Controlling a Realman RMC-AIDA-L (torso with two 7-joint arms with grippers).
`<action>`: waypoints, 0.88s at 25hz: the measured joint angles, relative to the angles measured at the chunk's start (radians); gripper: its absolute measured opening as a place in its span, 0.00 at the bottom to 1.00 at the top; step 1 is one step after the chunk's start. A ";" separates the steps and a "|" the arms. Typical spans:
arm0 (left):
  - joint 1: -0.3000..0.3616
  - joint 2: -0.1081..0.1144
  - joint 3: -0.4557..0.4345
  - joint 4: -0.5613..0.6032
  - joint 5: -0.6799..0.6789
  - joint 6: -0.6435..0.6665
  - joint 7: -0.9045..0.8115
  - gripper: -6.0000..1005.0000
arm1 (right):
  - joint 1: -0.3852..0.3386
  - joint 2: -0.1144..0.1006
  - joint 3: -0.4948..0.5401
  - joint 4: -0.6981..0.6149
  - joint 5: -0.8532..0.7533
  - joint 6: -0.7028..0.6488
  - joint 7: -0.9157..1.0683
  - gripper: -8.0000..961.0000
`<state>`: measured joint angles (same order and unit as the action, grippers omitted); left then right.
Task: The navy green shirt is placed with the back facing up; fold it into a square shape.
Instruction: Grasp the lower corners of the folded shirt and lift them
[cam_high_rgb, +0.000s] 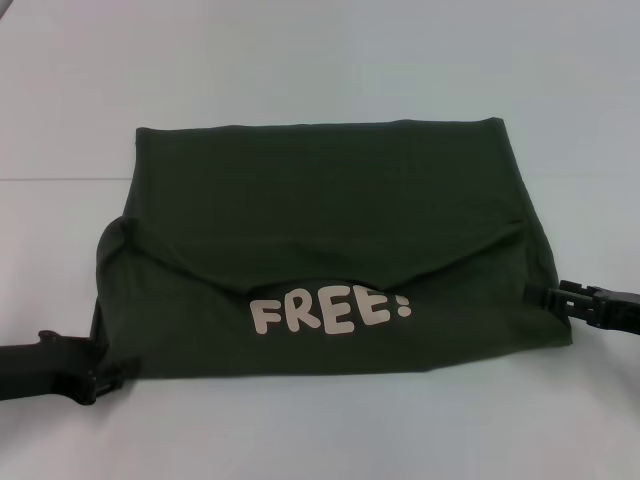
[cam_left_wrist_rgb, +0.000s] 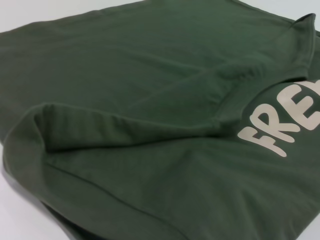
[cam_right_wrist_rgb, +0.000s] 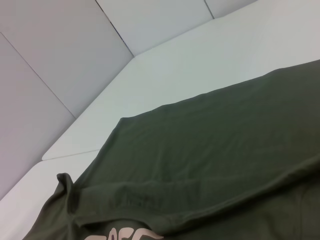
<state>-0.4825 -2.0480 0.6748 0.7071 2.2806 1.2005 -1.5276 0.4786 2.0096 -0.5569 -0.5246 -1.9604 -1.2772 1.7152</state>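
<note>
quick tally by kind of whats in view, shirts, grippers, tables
shirt: 1, dark green, folded, white FREE! lettering showing
grippers: 2, left gripper at the shirt's near left corner, right gripper at its right edge
table: 1, white
total: 4
</note>
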 joint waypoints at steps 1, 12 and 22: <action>-0.001 0.002 -0.001 0.000 0.000 0.000 0.000 0.41 | 0.000 0.000 0.000 0.000 0.000 0.000 0.000 0.96; -0.006 0.010 0.006 0.002 0.000 0.010 0.005 0.13 | 0.003 -0.001 0.000 -0.001 0.000 -0.004 0.003 0.96; -0.007 0.008 0.006 0.016 -0.006 0.016 0.011 0.05 | 0.028 -0.060 -0.059 -0.285 -0.216 -0.139 0.435 0.96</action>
<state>-0.4900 -2.0402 0.6812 0.7230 2.2741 1.2164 -1.5171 0.5062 1.9491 -0.6158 -0.8094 -2.1766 -1.4166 2.1498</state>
